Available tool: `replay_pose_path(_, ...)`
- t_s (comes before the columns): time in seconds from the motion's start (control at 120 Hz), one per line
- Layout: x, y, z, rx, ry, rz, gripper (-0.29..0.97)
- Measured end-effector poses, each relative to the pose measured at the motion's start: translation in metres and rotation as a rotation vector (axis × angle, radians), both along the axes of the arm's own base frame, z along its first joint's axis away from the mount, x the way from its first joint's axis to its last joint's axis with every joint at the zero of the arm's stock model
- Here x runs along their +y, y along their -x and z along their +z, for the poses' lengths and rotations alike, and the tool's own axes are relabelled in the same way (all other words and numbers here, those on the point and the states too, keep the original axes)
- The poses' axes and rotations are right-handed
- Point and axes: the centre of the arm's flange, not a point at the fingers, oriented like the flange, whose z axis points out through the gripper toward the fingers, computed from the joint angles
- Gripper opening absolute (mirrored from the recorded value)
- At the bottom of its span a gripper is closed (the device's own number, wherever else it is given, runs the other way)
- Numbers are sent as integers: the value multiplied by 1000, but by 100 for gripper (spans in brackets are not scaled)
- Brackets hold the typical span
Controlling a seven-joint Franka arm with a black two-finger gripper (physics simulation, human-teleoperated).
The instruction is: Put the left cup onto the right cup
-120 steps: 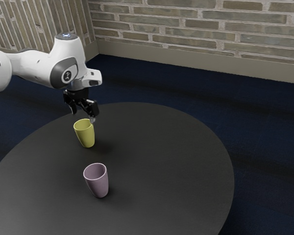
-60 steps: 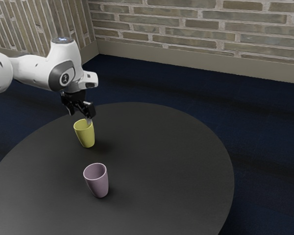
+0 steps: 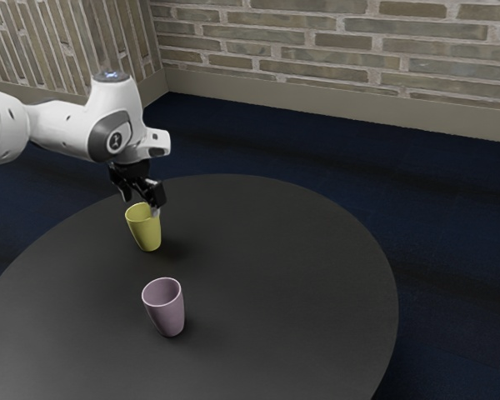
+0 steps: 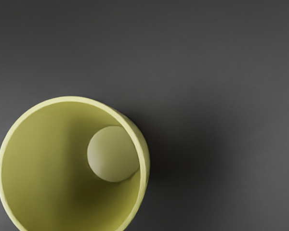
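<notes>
exterior view: the tool (image 3: 141, 200) hangs released, jaws apart, just above the rim of the yellow cup (image 3: 145, 231). that cup stands mouth up on the dark round desk (image 3: 300, 275), toward its 10 o'clock side. the purple cup (image 3: 164, 307) stands mouth up near it, at about 5 o'clock from the yellow one, not touching it.

wrist view: the yellow cup (image 4: 48, 183) sits close under the hand, its hollow and round bottom showing, on the grey desk (image 4: 221, 72).

surface: round black table (image 3: 317, 275) | on it: yellow-green cup (image 3: 144, 227) upright; mauve cup (image 3: 163, 305) upright | cups apart
</notes>
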Motion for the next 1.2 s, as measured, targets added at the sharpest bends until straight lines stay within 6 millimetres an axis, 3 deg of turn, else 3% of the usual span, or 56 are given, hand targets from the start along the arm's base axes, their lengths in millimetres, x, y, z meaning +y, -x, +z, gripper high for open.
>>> replay_pose_path(0.867,-1,-10,-28,7,16,-24,68)
replay_pose_path(1.2,8,-10,-31,0,29,-15,68)
